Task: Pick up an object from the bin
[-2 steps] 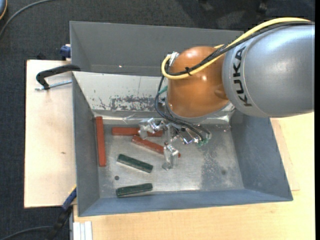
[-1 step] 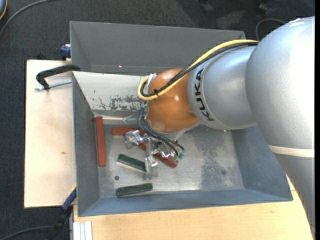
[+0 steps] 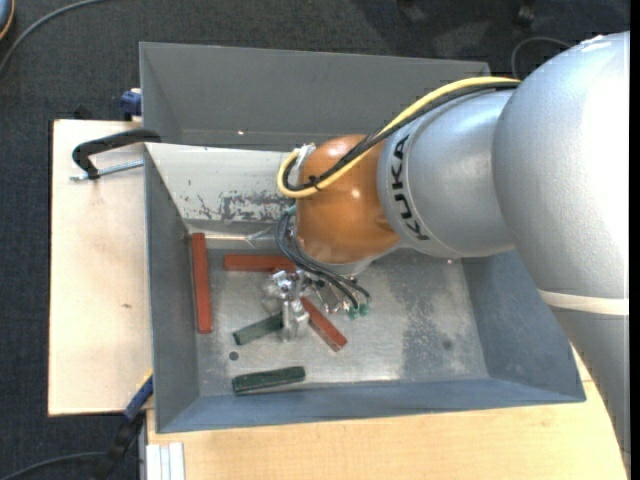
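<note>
Silver tool low in a grey metal bin, among red and green sticks.
Whether the tool is apart or together cannot be told. It sits over the meeting ends of a dark green stick, angled to its left, and a short red stick, angled to its right. Just beyond lies another red stick; a long red stick lies further left, and a second green stick by the near wall.

place: robotics lab | evidence — KUKA arm, grey metal bin, carpeted floor
</note>
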You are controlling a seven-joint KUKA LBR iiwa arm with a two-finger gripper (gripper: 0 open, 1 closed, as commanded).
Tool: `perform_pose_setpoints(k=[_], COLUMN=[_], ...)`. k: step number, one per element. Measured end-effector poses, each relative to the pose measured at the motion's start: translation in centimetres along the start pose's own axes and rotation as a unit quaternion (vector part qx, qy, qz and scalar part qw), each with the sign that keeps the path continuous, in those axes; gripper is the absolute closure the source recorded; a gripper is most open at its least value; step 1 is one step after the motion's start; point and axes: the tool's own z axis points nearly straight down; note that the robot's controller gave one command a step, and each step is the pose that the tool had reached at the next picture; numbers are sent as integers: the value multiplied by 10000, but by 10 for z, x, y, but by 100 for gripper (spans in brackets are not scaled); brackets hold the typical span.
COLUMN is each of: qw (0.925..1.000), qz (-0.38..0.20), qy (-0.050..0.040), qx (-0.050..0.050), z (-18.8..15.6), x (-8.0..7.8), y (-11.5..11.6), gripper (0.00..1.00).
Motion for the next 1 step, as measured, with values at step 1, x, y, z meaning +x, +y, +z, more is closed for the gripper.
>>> perform_pose_setpoints(k=[1], qw=[9999], qz=[-83], qy=[-63], qx=[7], z=[-145], x=[-4], y=[29], gripper=[100])
